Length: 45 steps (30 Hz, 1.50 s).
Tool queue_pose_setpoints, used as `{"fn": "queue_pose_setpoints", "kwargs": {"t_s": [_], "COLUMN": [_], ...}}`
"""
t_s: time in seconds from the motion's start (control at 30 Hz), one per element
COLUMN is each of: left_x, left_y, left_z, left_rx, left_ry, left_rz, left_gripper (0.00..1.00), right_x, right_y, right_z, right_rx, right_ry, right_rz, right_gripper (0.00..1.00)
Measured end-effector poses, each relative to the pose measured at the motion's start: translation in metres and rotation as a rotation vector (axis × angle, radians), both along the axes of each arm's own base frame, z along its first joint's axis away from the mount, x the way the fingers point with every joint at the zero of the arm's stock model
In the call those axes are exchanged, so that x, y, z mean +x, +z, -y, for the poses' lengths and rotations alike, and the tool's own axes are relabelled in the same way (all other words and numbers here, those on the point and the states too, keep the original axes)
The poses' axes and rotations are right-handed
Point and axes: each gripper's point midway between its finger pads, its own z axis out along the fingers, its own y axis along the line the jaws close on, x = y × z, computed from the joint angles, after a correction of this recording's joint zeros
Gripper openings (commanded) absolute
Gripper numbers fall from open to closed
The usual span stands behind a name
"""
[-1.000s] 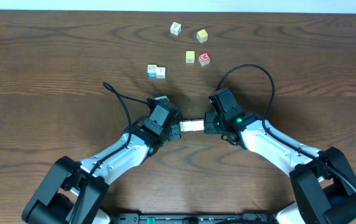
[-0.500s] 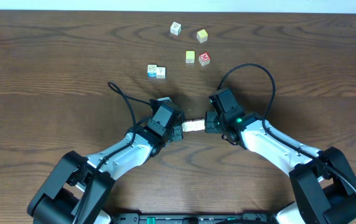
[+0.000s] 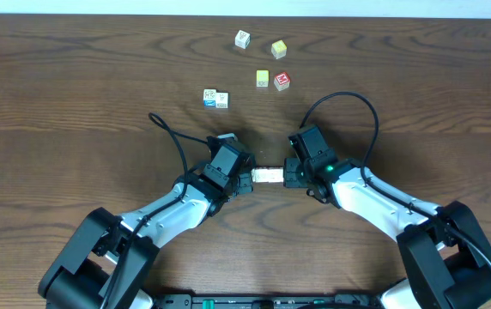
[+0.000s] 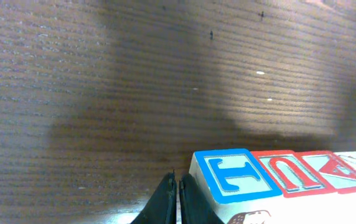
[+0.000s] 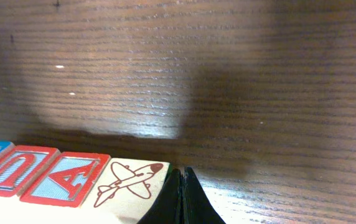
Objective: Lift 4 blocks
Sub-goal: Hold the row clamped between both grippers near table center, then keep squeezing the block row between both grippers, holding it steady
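Blocks: four in one tight row, face to face, pinned end-on between the two grippers at the near middle of the table.
Long axis: across the table, left to right and about level, one end at each gripper.
Faces: printed sides facing the back of the table.
Writing: from the left end — a blue letter, I or T, then a red U, a red A on blue, and a red-outline aeroplane.
Left gripper: fingers together, tips pressed on the blue-letter end.
Right gripper: fingers together, tips pressed on the aeroplane end.
In the way: from above, the gripper bodies crowd both ends of the row.
Around: farther back, well apart from the row — pair of pale cubes touching, yellow cube just beside a red-topped cube, second yellow cube, white cube.
Cable: black loop behind the right arm.
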Motion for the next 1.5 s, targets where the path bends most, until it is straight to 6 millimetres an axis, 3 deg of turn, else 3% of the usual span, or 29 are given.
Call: {"fn": "queue_pose_setpoints", "kwargs": {"t_s": [1.5], "left_x": [0.0059], "left_y": [0.0017], "left_z": [0.0023], "left_rx": [-0.009], "left_ry": [0.005], "left_rz": [0.025], "left_gripper": [0.07], "right_x": [0.0004], "right_y": [-0.0022], "right_z": [0.0017], "right_rx": [-0.01], "right_ry": [-0.004], "right_rz": [0.0], "right_gripper": [0.01]}}
